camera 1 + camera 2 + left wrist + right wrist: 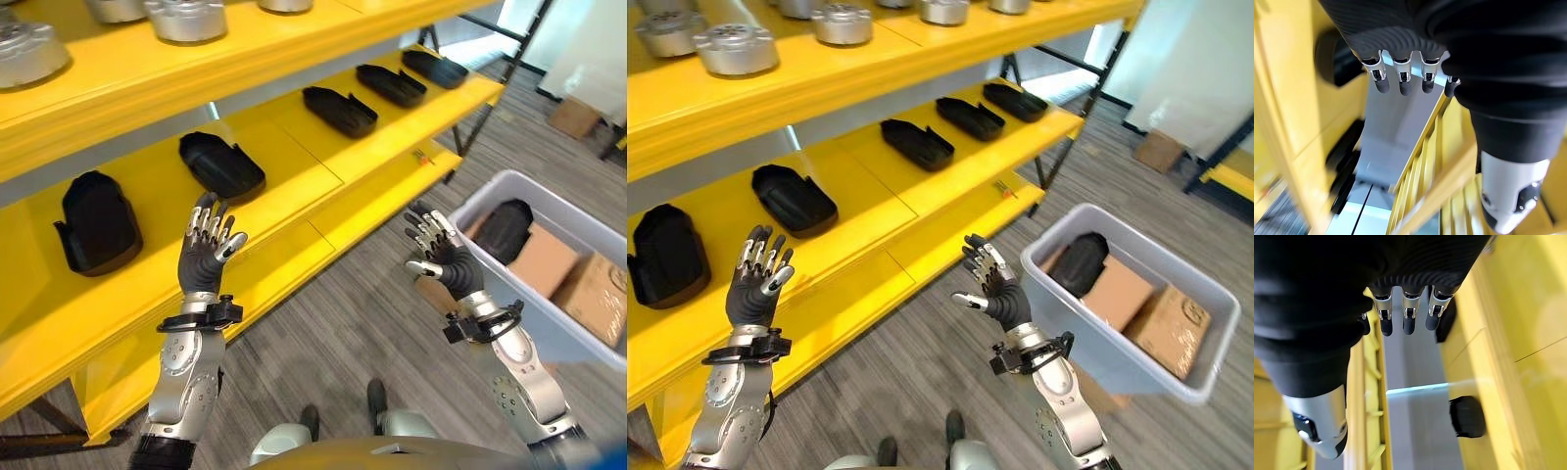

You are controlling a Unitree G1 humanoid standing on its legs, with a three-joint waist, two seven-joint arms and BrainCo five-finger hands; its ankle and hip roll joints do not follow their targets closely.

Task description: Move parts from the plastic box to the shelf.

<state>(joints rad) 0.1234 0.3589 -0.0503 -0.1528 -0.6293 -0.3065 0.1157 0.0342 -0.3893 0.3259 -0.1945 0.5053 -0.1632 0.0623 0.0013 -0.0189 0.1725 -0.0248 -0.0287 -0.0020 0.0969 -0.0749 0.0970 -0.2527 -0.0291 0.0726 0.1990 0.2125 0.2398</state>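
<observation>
Hands [208, 250] [438, 253] hover relaxed and empty before the shelf [294, 211]; one black part [502, 230] waits in the box [578, 225] at 3 o'clock. Reaching blind risks clipping the rim.

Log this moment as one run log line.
left robot hand: open, empty, raised before shelf | right robot hand: open, empty, beside plastic box | black part: in box

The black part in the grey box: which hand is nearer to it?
Right. The right hand hovers open just outside the grey box, beside the black part; the left hand is raised before the yellow shelf, farther off.
</observation>
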